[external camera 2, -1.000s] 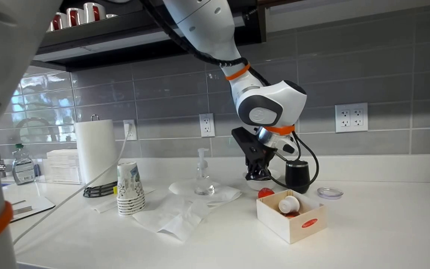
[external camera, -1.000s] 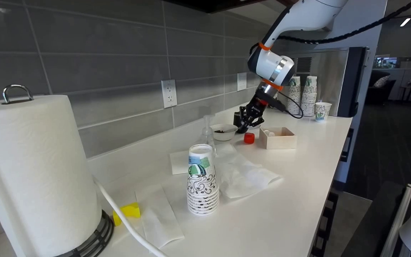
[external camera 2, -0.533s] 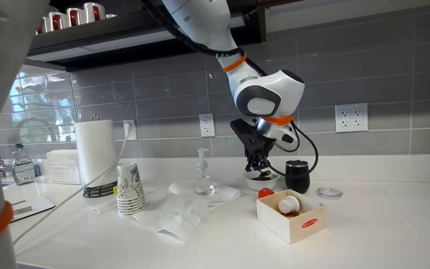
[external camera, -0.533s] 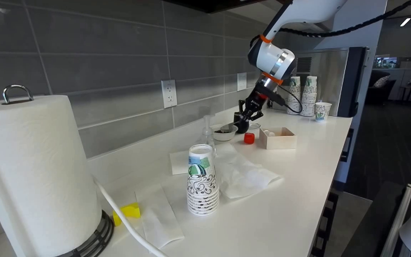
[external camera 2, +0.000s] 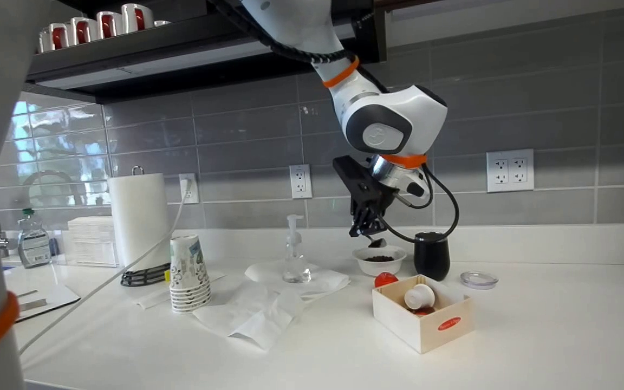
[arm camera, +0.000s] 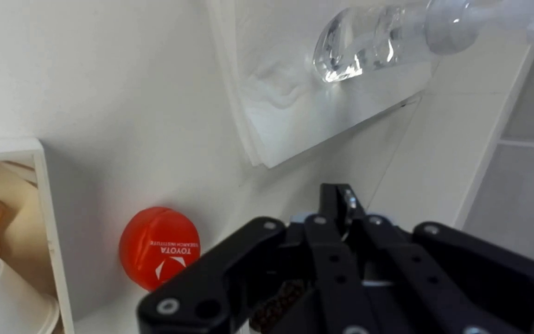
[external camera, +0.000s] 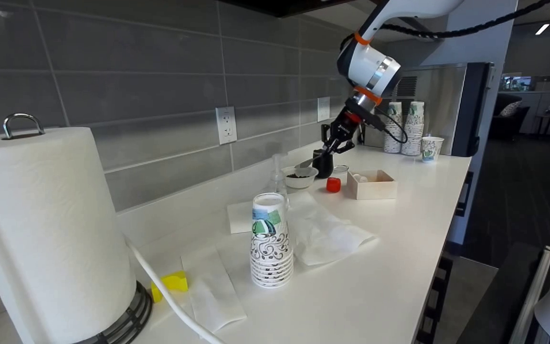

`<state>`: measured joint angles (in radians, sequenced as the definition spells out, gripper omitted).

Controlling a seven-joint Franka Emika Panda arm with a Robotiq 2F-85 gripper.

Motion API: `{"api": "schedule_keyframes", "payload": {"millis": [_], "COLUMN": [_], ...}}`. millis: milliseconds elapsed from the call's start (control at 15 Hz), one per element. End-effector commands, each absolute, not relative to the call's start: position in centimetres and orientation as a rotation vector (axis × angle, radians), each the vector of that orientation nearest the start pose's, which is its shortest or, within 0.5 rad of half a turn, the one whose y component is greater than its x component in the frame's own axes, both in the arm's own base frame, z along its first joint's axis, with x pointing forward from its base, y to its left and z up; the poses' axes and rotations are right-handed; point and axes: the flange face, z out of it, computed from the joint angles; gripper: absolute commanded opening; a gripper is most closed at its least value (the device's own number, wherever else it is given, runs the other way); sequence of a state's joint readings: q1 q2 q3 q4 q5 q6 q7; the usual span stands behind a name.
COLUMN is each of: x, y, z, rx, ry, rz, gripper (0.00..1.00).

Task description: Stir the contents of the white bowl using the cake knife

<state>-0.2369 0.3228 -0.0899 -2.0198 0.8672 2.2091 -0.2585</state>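
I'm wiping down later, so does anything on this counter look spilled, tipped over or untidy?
I see no spill. Some loose paper towel lies crumpled rather than flat, a small white cup is tipped inside the wooden box, and a clear lid lies loose near the black tumbler, perhaps its cover.

Red obj (arm camera: 159,248) nr box (arm camera: 49,218)

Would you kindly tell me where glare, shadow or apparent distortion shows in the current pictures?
Wrist view: bright glints on the clear pump bottle, soft shadow beside the pale wooden box, little surface texture on the black gripper; in an exterior view, bright reflections on the glossy wall tiles; in an exterior view, the paper towel roll slants near the left edge, probably wide-angle distortion.
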Motion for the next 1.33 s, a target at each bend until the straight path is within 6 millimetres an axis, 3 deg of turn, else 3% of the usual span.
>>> {"api": "schedule_keyframes", "payload": {"millis": [0,333,933,1267], "x": [57.2,57.8,59.5,60.7], "y": [-17.7,-18.3,-16.8,-16.7], "z": [28.3,27.0,26.2,25.9], "rx": [-2.319,-2.271,-2.212,-2.197], "ry": [0.834,0.893,0.898,0.923], "rz": [-0.004,0.027,0.162,0.126], "gripper": [0.01,0.01,0.01,0.01]}}
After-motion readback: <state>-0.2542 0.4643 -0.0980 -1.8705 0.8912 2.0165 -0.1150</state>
